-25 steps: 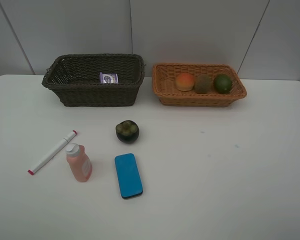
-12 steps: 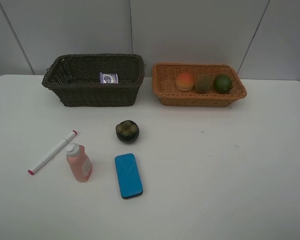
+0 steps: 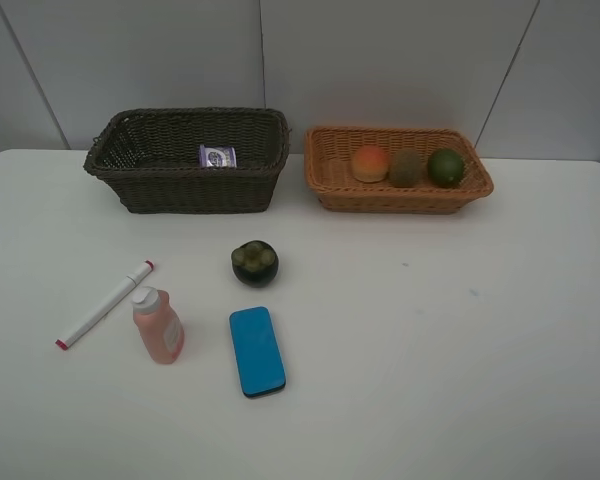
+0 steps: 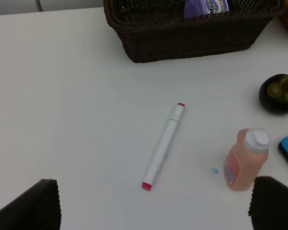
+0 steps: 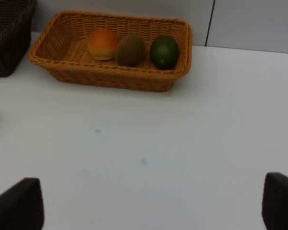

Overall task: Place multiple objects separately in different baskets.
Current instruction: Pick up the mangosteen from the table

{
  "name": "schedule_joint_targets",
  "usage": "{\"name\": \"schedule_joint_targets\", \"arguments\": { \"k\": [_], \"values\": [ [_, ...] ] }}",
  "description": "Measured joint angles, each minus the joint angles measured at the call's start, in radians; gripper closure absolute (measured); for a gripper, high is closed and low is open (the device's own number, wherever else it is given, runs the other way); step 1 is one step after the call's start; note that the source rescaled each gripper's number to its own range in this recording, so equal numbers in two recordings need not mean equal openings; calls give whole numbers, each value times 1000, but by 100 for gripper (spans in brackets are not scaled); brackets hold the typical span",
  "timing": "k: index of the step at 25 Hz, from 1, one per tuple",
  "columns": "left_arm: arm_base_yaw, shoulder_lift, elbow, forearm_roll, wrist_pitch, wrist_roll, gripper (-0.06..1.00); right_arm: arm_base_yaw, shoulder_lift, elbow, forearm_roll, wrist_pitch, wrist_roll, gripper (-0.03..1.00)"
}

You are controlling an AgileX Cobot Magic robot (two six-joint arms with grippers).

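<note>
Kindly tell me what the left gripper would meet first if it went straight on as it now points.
Most likely the white marker, which lies centred ahead of the left gripper; depth is unclear, so perhaps bare table.

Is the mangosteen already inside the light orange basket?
No, the mangosteen sits on the table, outside the light orange basket.

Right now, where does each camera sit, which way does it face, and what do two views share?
Exterior high: mounted high, looks down over the table toward the dark basket, orange basket and wall; no robot part.
Left wrist: faces the marker, pink bottle and dark basket; open left gripper tips show.
Right wrist: faces the orange basket with three fruits; open right gripper tips show.
Shared: exterior and left wrist both show the marker.
</note>
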Motion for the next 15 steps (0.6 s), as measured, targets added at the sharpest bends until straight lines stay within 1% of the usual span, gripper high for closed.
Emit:
{"name": "schedule_joint_targets", "arguments": {
  "k": [3, 11, 13, 15],
  "values": [
    [0, 107, -40, -36, -28, 45, -6, 0, 0, 0, 1, 0, 0, -3],
    [-2, 412, -151, -139, -134, 211, -6, 0, 0, 0, 1, 0, 0, -3],
    [-27, 491, -173, -149, -165, 247, -6, 0, 0, 0, 1, 0, 0, -3],
    [-73, 579, -197, -150, -196, 270, -6, 0, 0, 0, 1, 0, 0, -3]
  ]
}}
